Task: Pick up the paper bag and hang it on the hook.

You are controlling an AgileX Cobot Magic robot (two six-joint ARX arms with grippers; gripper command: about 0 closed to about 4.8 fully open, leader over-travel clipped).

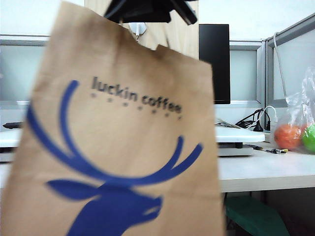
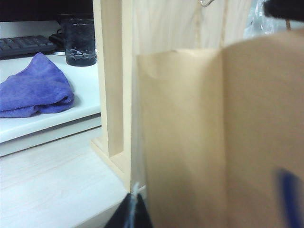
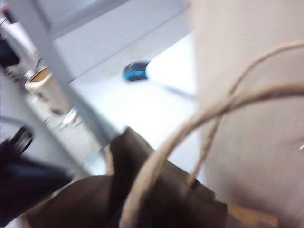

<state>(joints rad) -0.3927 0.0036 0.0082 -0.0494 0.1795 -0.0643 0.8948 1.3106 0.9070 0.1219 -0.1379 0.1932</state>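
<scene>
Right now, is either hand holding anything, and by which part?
The right hand holds the paper bag up in the air, apparently by its twisted paper handles, though the contact itself is hidden. The left hand, low beside the bag, holds nothing visible.

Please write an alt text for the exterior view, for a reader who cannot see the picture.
A brown paper bag with "luckin coffee" lettering and a blue deer logo fills most of the frame, hanging from the black right pincer at the top edge. Just behind its top is the hook on a wooden board; a plastic bag of fruit sits far right.
</scene>
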